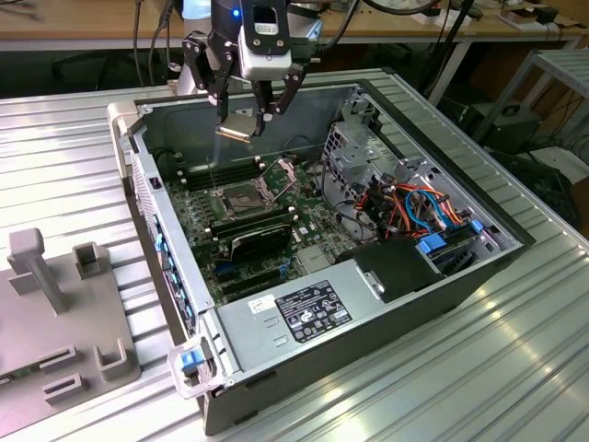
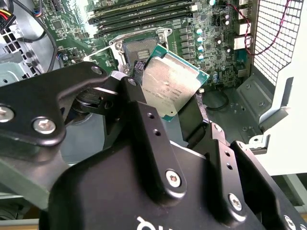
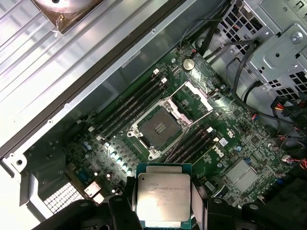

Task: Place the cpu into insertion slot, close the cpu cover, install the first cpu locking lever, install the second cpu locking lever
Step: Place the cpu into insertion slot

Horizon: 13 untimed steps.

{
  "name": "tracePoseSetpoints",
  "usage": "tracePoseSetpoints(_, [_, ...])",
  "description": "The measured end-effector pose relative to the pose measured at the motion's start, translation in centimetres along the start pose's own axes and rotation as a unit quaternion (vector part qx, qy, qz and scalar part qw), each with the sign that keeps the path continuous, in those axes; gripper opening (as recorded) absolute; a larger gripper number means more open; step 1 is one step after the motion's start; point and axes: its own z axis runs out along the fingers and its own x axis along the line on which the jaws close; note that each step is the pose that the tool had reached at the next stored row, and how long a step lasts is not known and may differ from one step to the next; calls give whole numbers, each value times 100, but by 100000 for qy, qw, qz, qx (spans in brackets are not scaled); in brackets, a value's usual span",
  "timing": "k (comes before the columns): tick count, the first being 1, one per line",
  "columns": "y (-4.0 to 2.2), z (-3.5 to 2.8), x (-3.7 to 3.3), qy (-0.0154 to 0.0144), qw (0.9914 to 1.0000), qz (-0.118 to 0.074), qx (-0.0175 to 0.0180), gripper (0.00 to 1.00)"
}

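Our gripper [image 1: 245, 122] is clamped on the cpu [image 3: 163, 199] by two opposite edges, holding it in the air inside the open computer case [image 1: 368, 368], well above the insertion slot [image 3: 159, 127], whose cpu cover [image 3: 195, 92] stands flipped open beside it. We judge the chip light, stiff and fragile: a flat square with a dull metal lid on a thin green-edged board, best held by its edges, where smooth sides could slip

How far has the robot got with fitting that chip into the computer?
The chip is picked up, but not yet fitted. In hand: the gripper grips the cpu by its edges, held clear of the board. The insertion slot is empty with its pins bare, and the cpu cover stands raised. So seating the chip, closing the cover and the locking are all left.
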Motion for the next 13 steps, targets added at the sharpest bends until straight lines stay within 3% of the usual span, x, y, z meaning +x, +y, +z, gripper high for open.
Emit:
tracePoseSetpoints(3, [0,1,0,-16,99999,354,11,55])
tracePoseSetpoints(7, [0,4,0,-117,99965,2640,66,55])
tracePoseSetpoints(9, [0,7,0,-220,99879,4909,122,55])
tracePoseSetpoints(11, [-1,11,0,-321,99738,7230,172,55])
tracePoseSetpoints(13, [-1,14,0,-382,99631,8567,212,55])
